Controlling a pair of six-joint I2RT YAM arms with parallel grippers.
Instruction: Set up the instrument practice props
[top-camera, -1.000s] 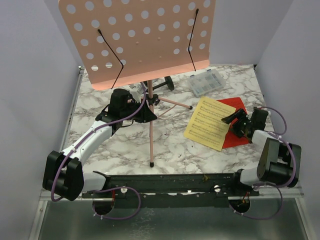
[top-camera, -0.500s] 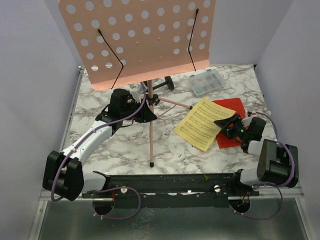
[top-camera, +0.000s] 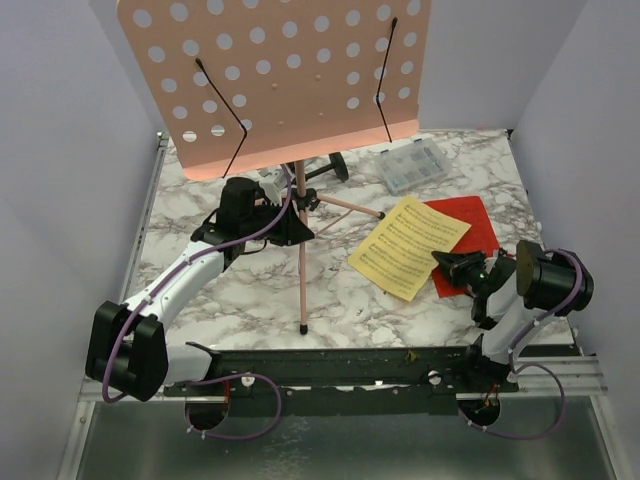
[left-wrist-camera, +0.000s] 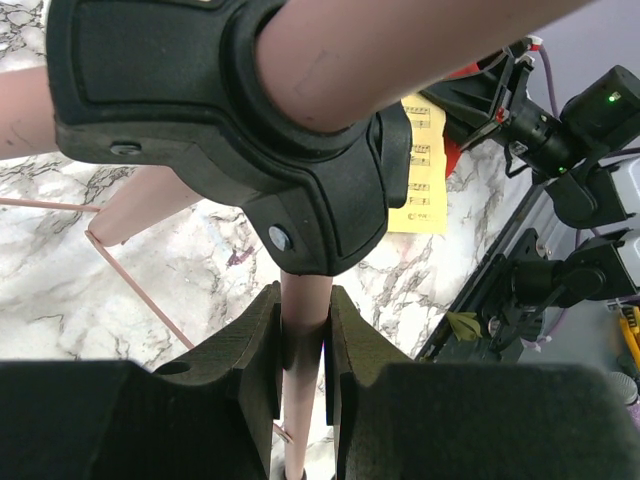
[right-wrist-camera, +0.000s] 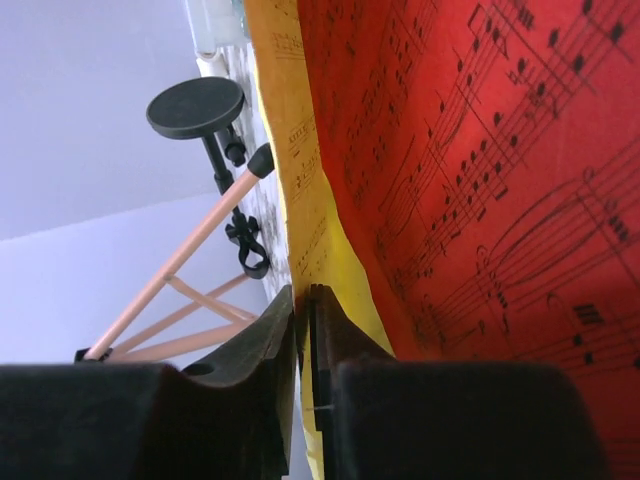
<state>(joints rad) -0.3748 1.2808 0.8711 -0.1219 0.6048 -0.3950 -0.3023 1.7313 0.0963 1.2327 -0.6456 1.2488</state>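
Note:
The pink perforated music stand (top-camera: 280, 80) stands upright at the back on thin tripod legs. My left gripper (top-camera: 290, 226) is shut on one of its legs (left-wrist-camera: 303, 312) just under the black leg hub (left-wrist-camera: 300, 200). A yellow sheet-music page (top-camera: 405, 245) lies partly over a red page (top-camera: 468, 222) on the right of the table. My right gripper (top-camera: 447, 263) is shut on the yellow page's right edge, with the red page (right-wrist-camera: 480, 180) beside the fingers. The black microphone's round base (top-camera: 338, 166) lies behind the stand and shows again in the right wrist view (right-wrist-camera: 195, 107).
A clear plastic compartment box (top-camera: 412, 165) sits at the back right. The stand's legs (top-camera: 345, 205) spread over the marble table (top-camera: 200, 200). Grey walls close in both sides. A black rail (top-camera: 330, 365) runs along the near edge.
My right gripper has turned at the wrist, shifted at the right edge of the yellow page and shut on it. The yellow page slid left earlier. The left arm has not moved.

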